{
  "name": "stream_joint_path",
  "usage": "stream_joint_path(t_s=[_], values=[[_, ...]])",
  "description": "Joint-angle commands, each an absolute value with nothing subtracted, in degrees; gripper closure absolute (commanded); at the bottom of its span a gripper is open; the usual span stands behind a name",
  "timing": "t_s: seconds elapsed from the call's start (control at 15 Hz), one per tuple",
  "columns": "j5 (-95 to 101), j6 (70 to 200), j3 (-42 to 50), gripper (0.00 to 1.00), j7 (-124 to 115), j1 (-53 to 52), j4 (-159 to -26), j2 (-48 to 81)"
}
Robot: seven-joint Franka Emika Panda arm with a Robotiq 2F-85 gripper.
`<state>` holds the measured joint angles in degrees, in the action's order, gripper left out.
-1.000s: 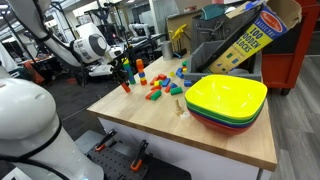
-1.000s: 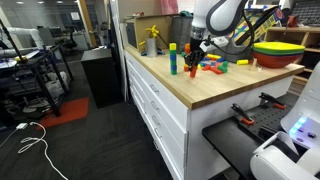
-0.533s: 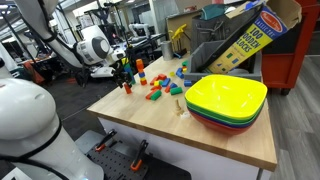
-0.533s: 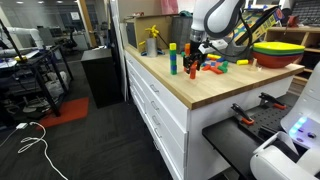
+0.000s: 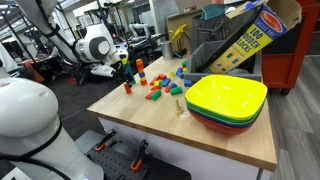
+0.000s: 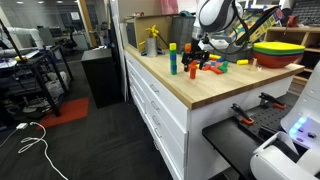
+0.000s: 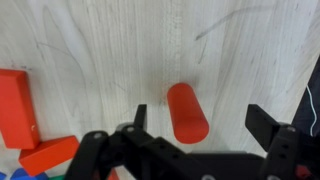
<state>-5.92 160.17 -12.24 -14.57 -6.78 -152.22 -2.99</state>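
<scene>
Red cylinder [image 7: 187, 112] rests on the desk [image 7: 240, 50] directly under the tool [image 7: 200, 118], centred between its fingers. In an exterior view [image 5: 127, 87] it seems to stand on end, so it keeps its place by its own weight. The tool's jaws are spread wide, with bare wood showing on either side, and nothing grips the piece. Two red blocks [image 7: 15, 105] lie off to one side of the tool, well outside the fingers. A stack of bowls [image 5: 226, 100] sits far from the tool.
</scene>
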Motion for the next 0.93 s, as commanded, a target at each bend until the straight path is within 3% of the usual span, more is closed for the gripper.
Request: stream_joint_path(t_s=[0.0,0.87], values=[[-11.3,155.7,-9.9,0.0,-10.8,-7.5,-151.7,-4.3],[-15.1,154.2,-10.7,0.0,-7.3,-11.0,-151.5,-3.7]])
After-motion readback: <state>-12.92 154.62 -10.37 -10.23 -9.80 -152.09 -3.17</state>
